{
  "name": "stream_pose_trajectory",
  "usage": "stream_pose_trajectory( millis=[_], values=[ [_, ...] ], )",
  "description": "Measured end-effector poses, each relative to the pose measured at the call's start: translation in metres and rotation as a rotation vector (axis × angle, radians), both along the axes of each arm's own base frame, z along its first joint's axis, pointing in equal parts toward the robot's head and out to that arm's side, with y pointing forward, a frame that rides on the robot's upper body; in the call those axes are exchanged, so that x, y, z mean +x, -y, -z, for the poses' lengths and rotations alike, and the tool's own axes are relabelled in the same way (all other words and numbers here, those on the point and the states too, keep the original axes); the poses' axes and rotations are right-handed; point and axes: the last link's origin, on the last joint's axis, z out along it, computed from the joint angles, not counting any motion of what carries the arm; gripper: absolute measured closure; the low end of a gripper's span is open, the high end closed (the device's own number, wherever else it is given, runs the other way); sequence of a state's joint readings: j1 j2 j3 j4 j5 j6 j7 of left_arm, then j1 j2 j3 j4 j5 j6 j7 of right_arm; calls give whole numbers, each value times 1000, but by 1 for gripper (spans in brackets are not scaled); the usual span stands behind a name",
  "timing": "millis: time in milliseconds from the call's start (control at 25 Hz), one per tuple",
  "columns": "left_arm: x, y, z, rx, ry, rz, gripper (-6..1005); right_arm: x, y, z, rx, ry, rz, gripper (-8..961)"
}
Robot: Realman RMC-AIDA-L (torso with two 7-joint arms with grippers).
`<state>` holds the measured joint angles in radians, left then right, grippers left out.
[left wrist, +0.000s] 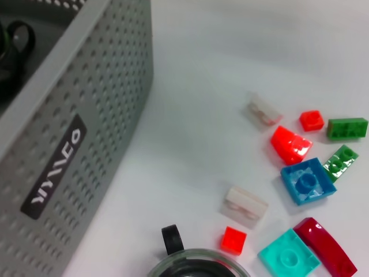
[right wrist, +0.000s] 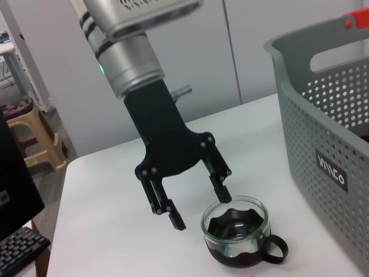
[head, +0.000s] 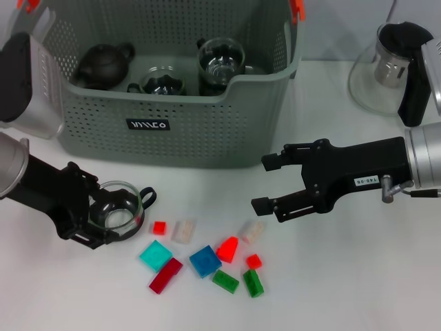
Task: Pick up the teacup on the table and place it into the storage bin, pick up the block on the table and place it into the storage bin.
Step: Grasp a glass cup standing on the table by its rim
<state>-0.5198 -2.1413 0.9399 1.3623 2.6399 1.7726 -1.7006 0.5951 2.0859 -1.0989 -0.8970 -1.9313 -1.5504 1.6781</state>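
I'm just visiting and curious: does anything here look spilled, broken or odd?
Nothing looks spilled or broken. The teacup stands upright on the table with the left pincer open just short of its rim, and the blocks lie loosely scattered beside it.

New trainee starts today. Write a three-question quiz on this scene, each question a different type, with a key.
1. True or false: the teacup stands on the table, outside the storage bin.
2. Multiple choice: the right gripper is (A) open and holding nothing, above the table in front of the bin; (B) shut on the blue block; (C) down inside the bin.
3. Fill in: the gripper that is open right next to the teacup is the ____ gripper.

Key: 1 true; 2 A; 3 left.
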Motion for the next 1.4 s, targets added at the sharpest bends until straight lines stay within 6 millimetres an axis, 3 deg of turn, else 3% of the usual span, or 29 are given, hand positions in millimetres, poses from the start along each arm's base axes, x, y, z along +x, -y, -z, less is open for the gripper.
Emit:
stream_pose_trajectory(
  millis=[640,1400],
  values=[
    [-17,-11,23,-4,-44,-31,288,4,1,0,3,-6,18,8],
    [-23,-11,41,-34,-62,-56,296,4,-1,-1,9,-5,21,9]
  ],
)
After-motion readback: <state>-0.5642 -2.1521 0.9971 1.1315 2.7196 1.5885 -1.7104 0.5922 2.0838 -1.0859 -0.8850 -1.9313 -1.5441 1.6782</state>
